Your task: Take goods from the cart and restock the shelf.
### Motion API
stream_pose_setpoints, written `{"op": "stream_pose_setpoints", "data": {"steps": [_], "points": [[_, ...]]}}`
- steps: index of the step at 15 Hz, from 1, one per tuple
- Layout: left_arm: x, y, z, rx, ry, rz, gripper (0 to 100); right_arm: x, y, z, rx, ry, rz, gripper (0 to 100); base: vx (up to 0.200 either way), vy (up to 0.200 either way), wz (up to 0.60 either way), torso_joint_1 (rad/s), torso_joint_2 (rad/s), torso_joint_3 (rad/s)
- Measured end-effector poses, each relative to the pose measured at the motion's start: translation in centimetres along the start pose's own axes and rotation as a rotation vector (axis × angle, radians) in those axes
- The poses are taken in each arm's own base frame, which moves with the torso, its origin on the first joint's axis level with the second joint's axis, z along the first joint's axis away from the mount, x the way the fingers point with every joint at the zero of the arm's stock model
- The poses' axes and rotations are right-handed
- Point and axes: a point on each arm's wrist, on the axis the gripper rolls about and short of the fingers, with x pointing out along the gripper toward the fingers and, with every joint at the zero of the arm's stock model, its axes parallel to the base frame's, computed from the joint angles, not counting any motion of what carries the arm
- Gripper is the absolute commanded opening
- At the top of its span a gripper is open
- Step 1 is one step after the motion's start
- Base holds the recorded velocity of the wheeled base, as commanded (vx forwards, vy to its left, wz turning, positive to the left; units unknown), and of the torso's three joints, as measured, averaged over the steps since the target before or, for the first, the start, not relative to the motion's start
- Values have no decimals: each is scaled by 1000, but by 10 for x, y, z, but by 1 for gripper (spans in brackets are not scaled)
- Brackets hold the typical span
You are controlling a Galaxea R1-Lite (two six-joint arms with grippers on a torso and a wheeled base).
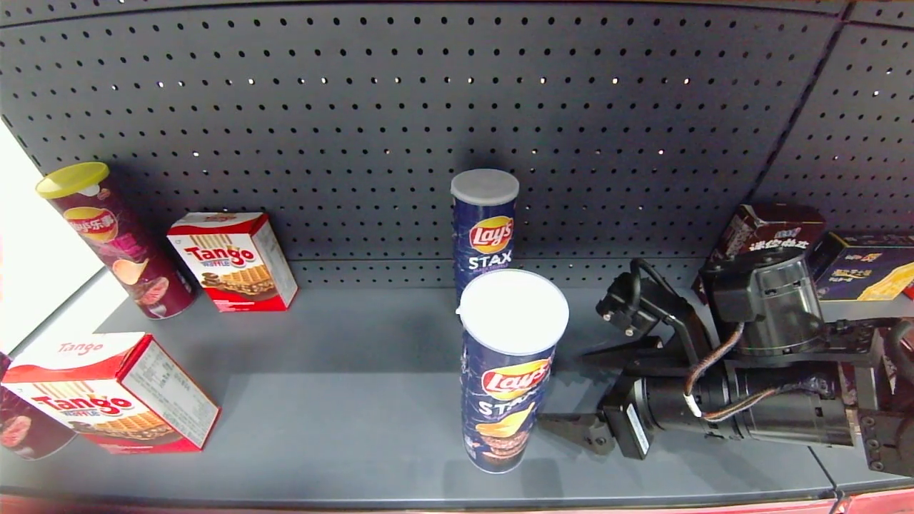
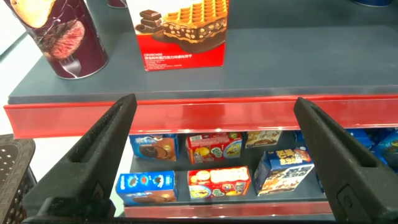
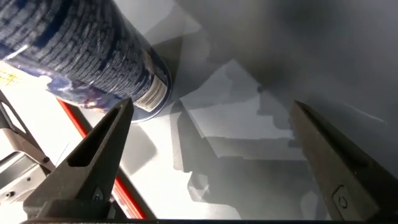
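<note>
Widest first: grey shelf [image 1: 343,400], perforated back panel [image 1: 357,107] behind, red lip along the near edge. Just right of centre and close to that near edge, the near blue can [image 1: 508,371], tall, upright, long axis vertical, white lid on top. Directly behind it, against the back panel, the far blue can [image 1: 485,228], same kind, also upright.

Immediately right of the near blue can, the right gripper [image 1: 568,387], lying low along the shelf, fingers spread wide and holding nothing. Tips just beside the can's lower half, seemingly clear of it, though hard to tell. From the right wrist, much the same: can off beyond one finger, bare shelf between the two.

Judged as already set down. Next, probably a pull-back to the right and toward the near edge, away from the can. No sweep leftward, for fear of tipping a tall, narrow thing.

Left gripper [image 2: 214,130] likewise spread and empty, lower down, in front of the red lip, well apart from both blue cans. Right arm plainly the nearer.

Labels: red-and-yellow roundel with white lettering on both blue cans, chip picture lower on the near one. Far left, a maroon can [image 1: 118,243] with a yellow lid. Beside it a red-and-white waffle box [image 1: 235,260], and another waffle box at near left [image 1: 114,396]. Wording left unread.
</note>
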Motion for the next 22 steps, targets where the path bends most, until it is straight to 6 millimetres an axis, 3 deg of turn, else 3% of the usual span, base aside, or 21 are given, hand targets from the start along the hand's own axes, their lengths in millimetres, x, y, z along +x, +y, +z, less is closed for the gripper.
{"op": "stream_pose_setpoints", "data": {"steps": [22], "points": [[0,0,0,-1,0,0,100,5,2,0,-5,2,9,100,0,0,0,0,0,0]]}}
